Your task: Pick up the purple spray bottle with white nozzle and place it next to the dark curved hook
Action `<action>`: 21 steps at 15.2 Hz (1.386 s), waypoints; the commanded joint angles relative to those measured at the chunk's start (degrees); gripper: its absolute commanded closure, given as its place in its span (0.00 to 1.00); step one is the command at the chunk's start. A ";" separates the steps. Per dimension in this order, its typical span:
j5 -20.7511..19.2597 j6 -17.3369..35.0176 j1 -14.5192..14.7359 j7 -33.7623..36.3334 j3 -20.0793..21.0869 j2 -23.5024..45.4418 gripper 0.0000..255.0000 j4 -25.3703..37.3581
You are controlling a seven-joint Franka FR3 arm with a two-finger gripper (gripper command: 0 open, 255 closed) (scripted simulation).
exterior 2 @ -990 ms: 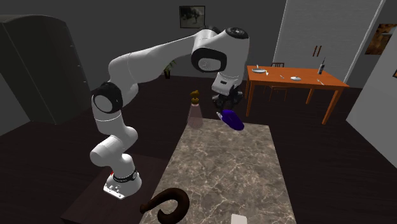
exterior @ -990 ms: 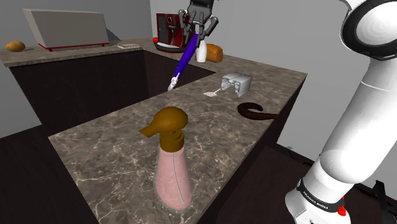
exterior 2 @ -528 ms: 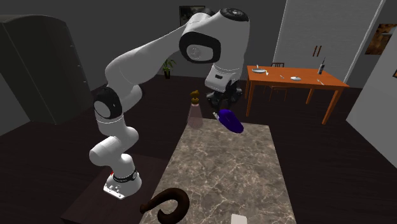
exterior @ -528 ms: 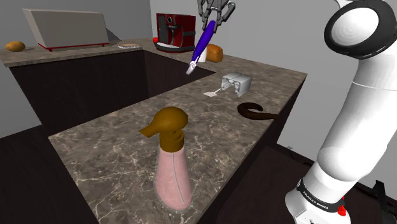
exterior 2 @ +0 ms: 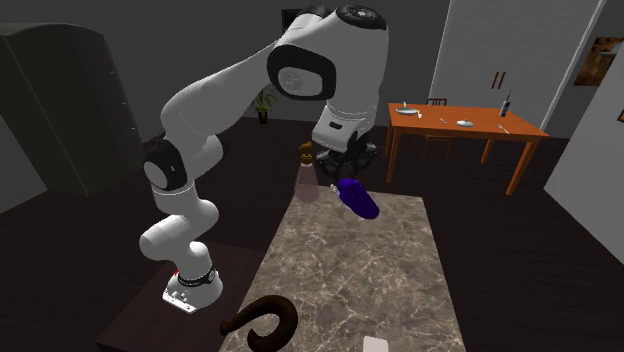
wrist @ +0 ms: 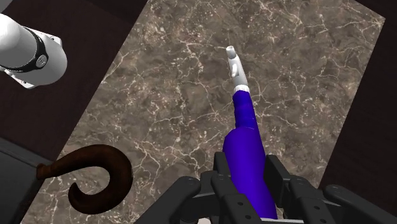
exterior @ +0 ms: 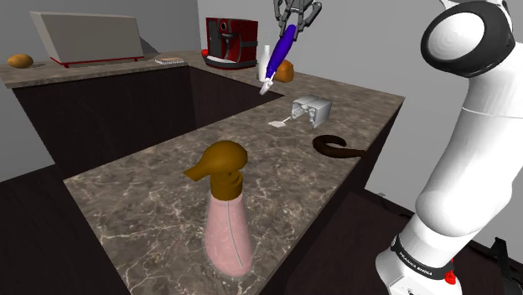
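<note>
The purple spray bottle (exterior: 283, 47) with a white nozzle (exterior: 266, 81) hangs in the air above the marble counter (exterior: 168, 168), nozzle pointing down and away from the hand. My gripper (exterior: 297, 17) is shut on its body, high up near the shoulder view's top edge. In the wrist view the black fingers (wrist: 277, 183) clasp the bottle (wrist: 247, 149) on both sides of my gripper (wrist: 249, 194). The dark curved hook (wrist: 95, 181) lies flat on the counter below, off to one side of the bottle. It also lies near the counter's edge (exterior: 335, 147) and in the second exterior view (exterior 2: 258, 325).
A pink spray bottle with a brown nozzle (exterior: 228, 209) stands at the counter's near end. A small white box (exterior: 312, 109) sits just beyond the hook. A red coffee machine (exterior: 230, 40) stands on the back counter. An orange dining table (exterior 2: 460, 128) is behind.
The gripper has carried the purple bottle toward the shoulder view's right and slightly higher, closer to above the hook's end of the counter. The arm's upper joints have swung along with it.
</note>
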 commanded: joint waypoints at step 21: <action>-0.49 20.26 -0.38 -8.02 -0.48 -11.83 1.00 -33.27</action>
